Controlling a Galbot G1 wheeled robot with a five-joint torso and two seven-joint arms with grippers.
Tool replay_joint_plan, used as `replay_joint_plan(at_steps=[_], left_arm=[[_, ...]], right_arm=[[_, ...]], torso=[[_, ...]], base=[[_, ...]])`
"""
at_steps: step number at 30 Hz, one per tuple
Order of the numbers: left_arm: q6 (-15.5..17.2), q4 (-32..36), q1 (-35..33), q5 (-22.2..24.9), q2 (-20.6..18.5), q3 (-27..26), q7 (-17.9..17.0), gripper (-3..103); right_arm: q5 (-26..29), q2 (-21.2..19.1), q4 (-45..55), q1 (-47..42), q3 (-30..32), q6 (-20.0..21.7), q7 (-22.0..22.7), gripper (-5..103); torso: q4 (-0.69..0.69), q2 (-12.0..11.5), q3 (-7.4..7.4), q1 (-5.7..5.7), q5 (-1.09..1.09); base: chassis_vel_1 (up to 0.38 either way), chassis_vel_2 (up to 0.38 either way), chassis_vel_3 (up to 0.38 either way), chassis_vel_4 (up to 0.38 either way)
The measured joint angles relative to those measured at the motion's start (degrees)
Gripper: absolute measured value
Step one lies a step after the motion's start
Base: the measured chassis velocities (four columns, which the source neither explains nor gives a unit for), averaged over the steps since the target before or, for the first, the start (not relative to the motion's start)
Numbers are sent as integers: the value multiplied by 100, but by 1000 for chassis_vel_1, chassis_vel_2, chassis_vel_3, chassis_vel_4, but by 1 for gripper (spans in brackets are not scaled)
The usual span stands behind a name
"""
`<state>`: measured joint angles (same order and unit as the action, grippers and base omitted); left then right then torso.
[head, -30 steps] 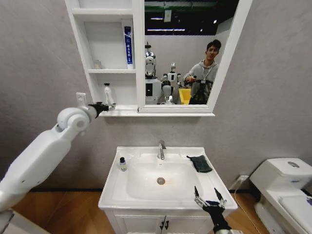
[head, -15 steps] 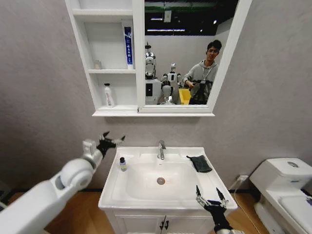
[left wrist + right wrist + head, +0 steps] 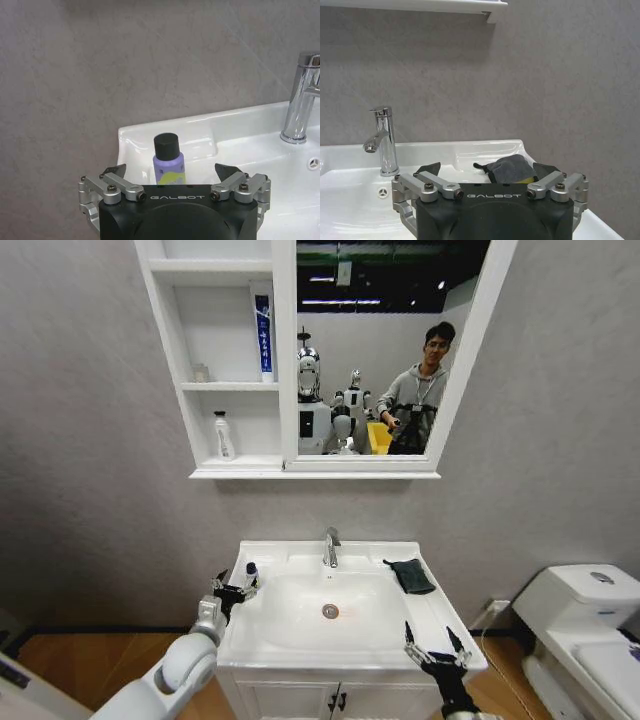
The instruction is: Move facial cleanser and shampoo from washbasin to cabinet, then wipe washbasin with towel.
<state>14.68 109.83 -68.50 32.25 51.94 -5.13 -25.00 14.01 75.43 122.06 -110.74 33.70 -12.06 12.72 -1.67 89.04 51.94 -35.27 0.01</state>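
Observation:
A small purple bottle (image 3: 252, 575) with a black cap stands on the left rim of the washbasin (image 3: 300, 640); its label is too small to tell cleanser from shampoo. My left gripper (image 3: 235, 588) is open just short of that bottle (image 3: 168, 159), with a finger on either side in the left wrist view (image 3: 171, 171). A white bottle (image 3: 223, 435) stands in the bottom niche of the cabinet (image 3: 285, 360). The dark towel (image 3: 409, 575) lies folded on the back right rim. My right gripper (image 3: 432, 645) hangs open over the front right rim, short of the towel (image 3: 510, 168).
A chrome tap (image 3: 330, 546) rises at the back of the bowl. A blue and white tube (image 3: 262, 332) and a small jar (image 3: 200, 372) stand in the middle niche. A white toilet (image 3: 590, 610) is to the right. Vanity doors (image 3: 335, 700) are below the basin.
My left arm has come down from the cabinet's bottom niche, leaving the white bottle there, to the basin's left rim by the small purple bottle. The right gripper has hardly moved.

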Motion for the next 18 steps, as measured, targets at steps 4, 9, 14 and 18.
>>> replay_joint_plan(at_steps=[4,9,14,18], left_arm=[[5,-203,119,-24,197,81,55,100],[-24,-715,404,-111,522,150,120,100],[-71,-1182,656,-194,691,189,181,100],[-73,-1345,749,-151,775,195,190,99]], right_arm=[[-1,-2,-24,1,5,0,7,100],[-23,7,-58,-1,-10,-1,16,100],[-31,-13,-86,15,-4,-2,56,100],[-23,-34,-82,15,5,-1,66,100]], torso=[[0,0,0,0,0],[0,-1,0,0,0],[0,-1,0,0,0],[1,-1,1,-1,-1]], base=[[0,0,0,0],[0,0,0,0],[0,0,0,0],[0,0,0,0]])
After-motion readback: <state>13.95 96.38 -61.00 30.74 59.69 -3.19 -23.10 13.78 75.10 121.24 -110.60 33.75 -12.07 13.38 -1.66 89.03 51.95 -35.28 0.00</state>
